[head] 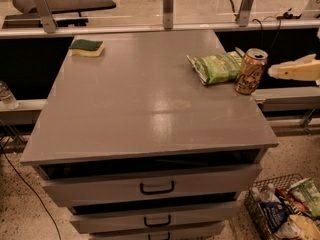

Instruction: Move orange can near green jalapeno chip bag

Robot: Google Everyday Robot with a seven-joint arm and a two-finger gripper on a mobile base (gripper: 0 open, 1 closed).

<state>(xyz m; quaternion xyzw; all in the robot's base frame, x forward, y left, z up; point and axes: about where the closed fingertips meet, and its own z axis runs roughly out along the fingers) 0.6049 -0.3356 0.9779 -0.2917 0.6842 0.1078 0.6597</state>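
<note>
The orange can [250,71] stands upright on the right edge of the grey table [140,99], its silver top showing. It touches the right end of the green jalapeno chip bag [217,67], which lies flat just to its left. My gripper [280,71] is off the table's right side, pale fingers pointing left toward the can, a short gap away from it. It holds nothing.
A green-topped yellow sponge [86,47] lies at the table's far left corner. A wire basket [285,209] of snack packets sits on the floor at the lower right. Drawers run below the tabletop. A rail with metal posts stands behind the table.
</note>
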